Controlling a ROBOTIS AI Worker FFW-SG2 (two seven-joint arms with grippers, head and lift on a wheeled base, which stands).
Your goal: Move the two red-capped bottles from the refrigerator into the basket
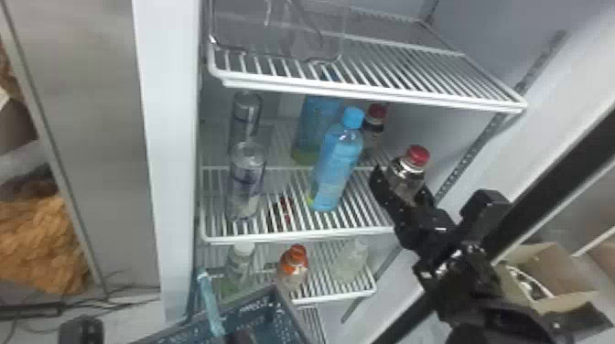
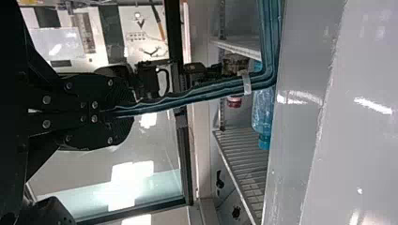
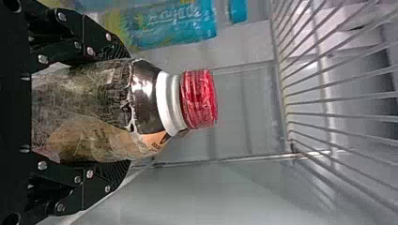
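Black fingers of the right tool (image 1: 403, 191) are clenched around a red-capped bottle (image 1: 414, 158), one on either side of its body, its neck and cap reaching past the fingertips in the right wrist view. The head view has it leaning, at the right end of the refrigerator's middle shelf (image 1: 293, 237); whether its base touches the wires cannot be told.

The left tool (image 2: 124, 111) has the rim of a dark blue basket (image 1: 293, 313) pinched between its fingers, as the left wrist view shows. In the head view the basket sits in front of the refrigerator (image 1: 171, 114), low down, with a pale blue strip (image 1: 210, 302) at its edge.

The other red-capped bottle (image 1: 376, 121) stands on the middle shelf, farther back, partly behind a blue-capped bottle (image 1: 336, 160). Just behind that one, to the left, is a second blue bottle (image 1: 315, 123); two silver cans (image 1: 247, 183) stand near the shelf's left side, one behind the other.

On the lower shelf (image 1: 338, 295) are a white-capped bottle (image 1: 240, 260), an orange-capped bottle (image 1: 294, 267) and a clear bottle (image 1: 350, 263). The upper shelf (image 1: 375, 95) holds a clear bin (image 1: 279, 32). An open cardboard box (image 1: 567, 297) lies off to the right, outside the refrigerator.
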